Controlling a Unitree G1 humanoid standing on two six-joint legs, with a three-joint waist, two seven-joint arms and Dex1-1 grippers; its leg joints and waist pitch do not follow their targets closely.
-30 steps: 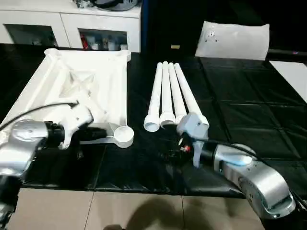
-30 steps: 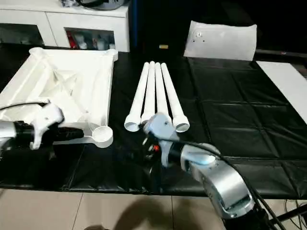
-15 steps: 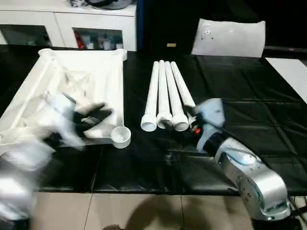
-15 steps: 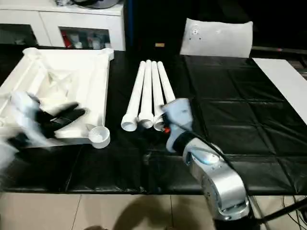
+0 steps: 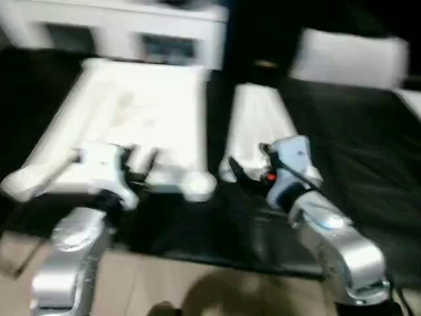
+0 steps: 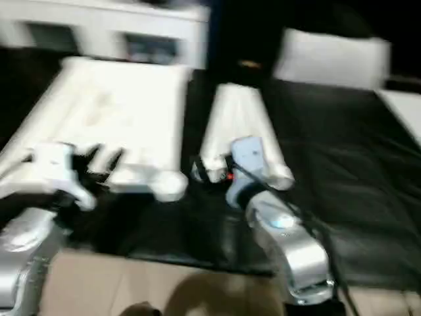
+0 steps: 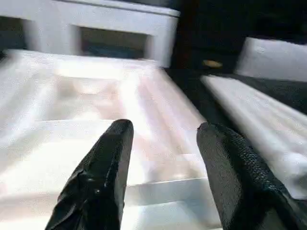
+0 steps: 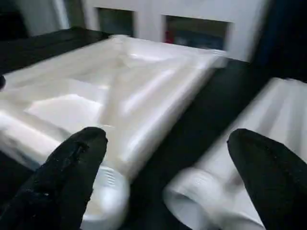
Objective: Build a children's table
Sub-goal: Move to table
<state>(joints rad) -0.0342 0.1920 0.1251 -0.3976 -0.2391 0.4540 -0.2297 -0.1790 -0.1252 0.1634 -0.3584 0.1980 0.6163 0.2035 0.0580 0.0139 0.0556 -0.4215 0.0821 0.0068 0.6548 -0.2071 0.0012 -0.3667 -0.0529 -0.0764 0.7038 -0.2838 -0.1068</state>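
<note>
From your head camera, the upturned square white plastic table top [image 5: 138,125] lies on the black mat [image 5: 355,151], the four long tapered white legs [image 5: 258,135] just beside it. Your left gripper [image 5: 141,168] has swung in over the top's near edge. In your left wrist view its fingers [image 7: 103,177] have parted about halfway, empty. In your right wrist view, the right gripper's fingers [image 8: 67,167] gape wide, holding nothing, the leg ends between them: a leg pickup looks next.
</note>
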